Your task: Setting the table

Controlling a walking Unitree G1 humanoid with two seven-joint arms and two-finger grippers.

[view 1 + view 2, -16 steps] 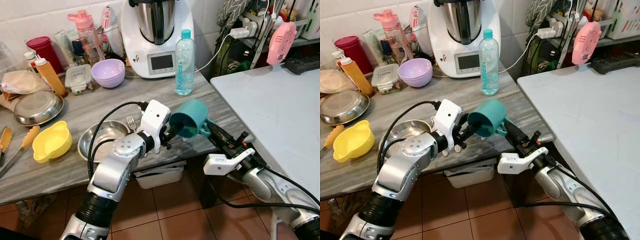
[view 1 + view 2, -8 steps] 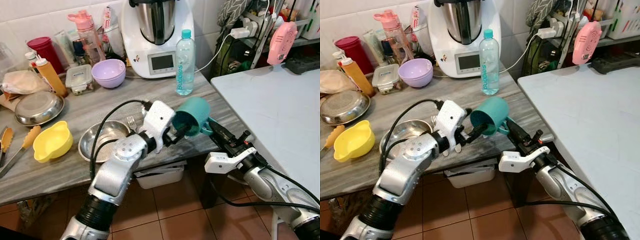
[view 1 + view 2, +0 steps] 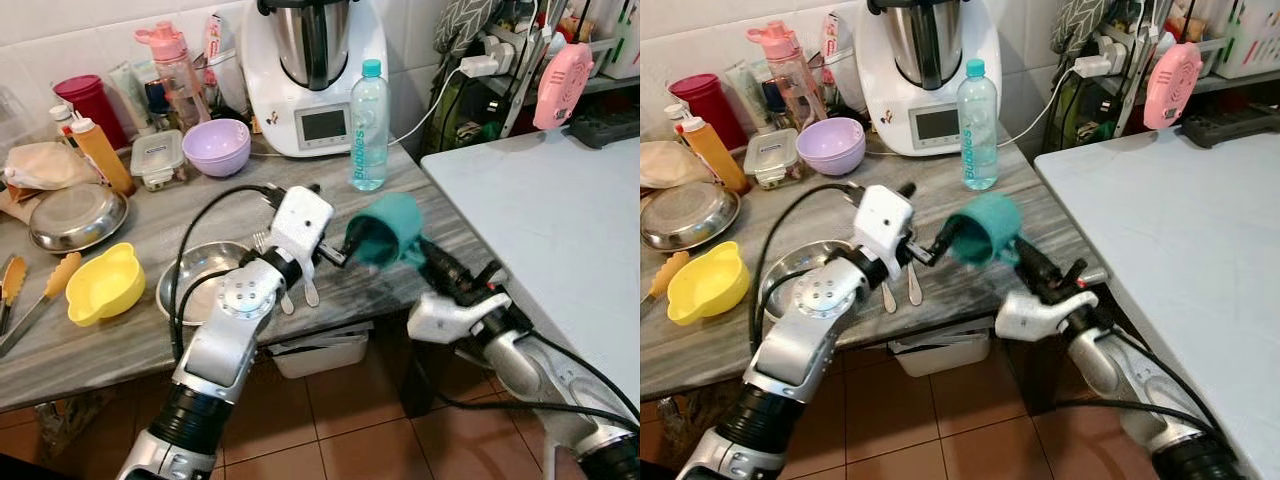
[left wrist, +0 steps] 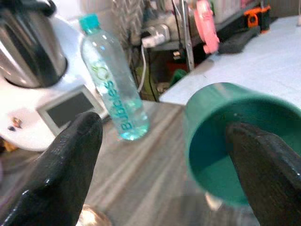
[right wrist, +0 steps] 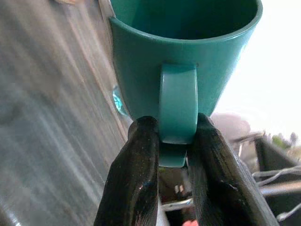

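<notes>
A teal mug (image 3: 385, 228) hangs over the front right part of the grey counter (image 3: 170, 230), mouth turned toward my left arm. My right gripper (image 5: 176, 125) is shut on the mug's handle (image 5: 178, 101) from the side of the white table; it also appears in the eye view (image 3: 428, 260). My left gripper (image 3: 328, 222) stands open just left of the mug, not touching it. In the left wrist view its black fingers (image 4: 70, 165) are spread wide, with the mug (image 4: 225, 155) ahead and off to one side.
A steel bowl (image 3: 205, 282) with cutlery (image 3: 900, 290) beside it lies under my left arm. Yellow bowl (image 3: 100, 283), steel plate (image 3: 75, 215), purple bowl (image 3: 215, 145), water bottle (image 3: 370, 125) and white kitchen machine (image 3: 310, 70) stand on the counter. A white table (image 3: 560, 220) is at right.
My left gripper has let go of the mug's rim, opened and risen a little. The mug stays in my right gripper, at about the same height and blurred.
</notes>
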